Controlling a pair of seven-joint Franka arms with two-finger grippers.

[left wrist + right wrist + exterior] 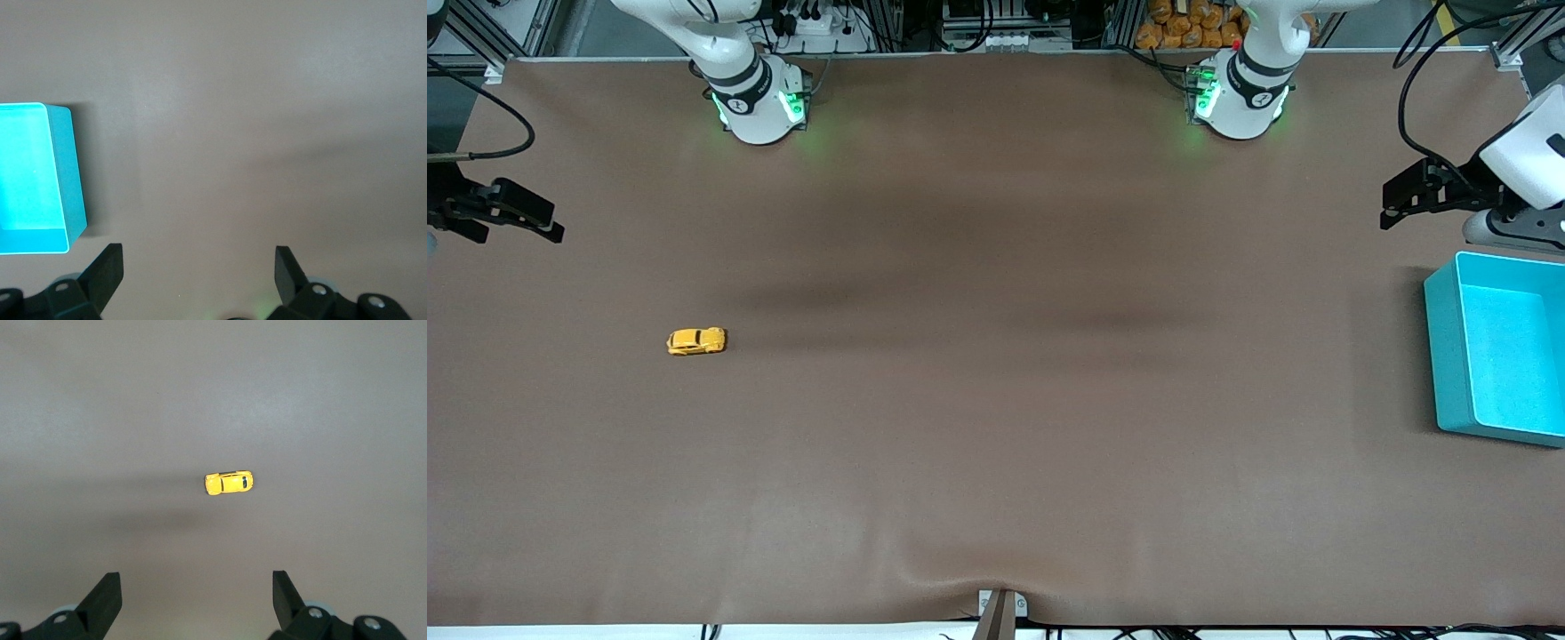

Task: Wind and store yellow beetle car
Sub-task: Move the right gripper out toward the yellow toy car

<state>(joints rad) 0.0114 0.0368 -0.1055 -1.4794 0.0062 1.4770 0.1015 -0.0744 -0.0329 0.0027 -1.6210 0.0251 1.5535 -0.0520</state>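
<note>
The right gripper hung with its fingers spread wide and nothing between them, up over the right arm's end of the table. In its wrist view the two fingertips framed bare brown mat, with the yellow beetle car lying ahead of them and well apart. On the table, the car sat toward the right arm's end, nearer to the front camera than the right arm's base. Its long axis ran along the length of the table, from one arm's end toward the other.

The left gripper waited, equally wide open and empty, over the left arm's end, high up and off to the side of the teal bin. That bin stood well apart from the car, almost the whole table length between them.

The right arm was plainly the nearer one, so the pickup likely fell to it: a reach down and toward the front camera, with the fingers set across the car's narrow width.
</note>
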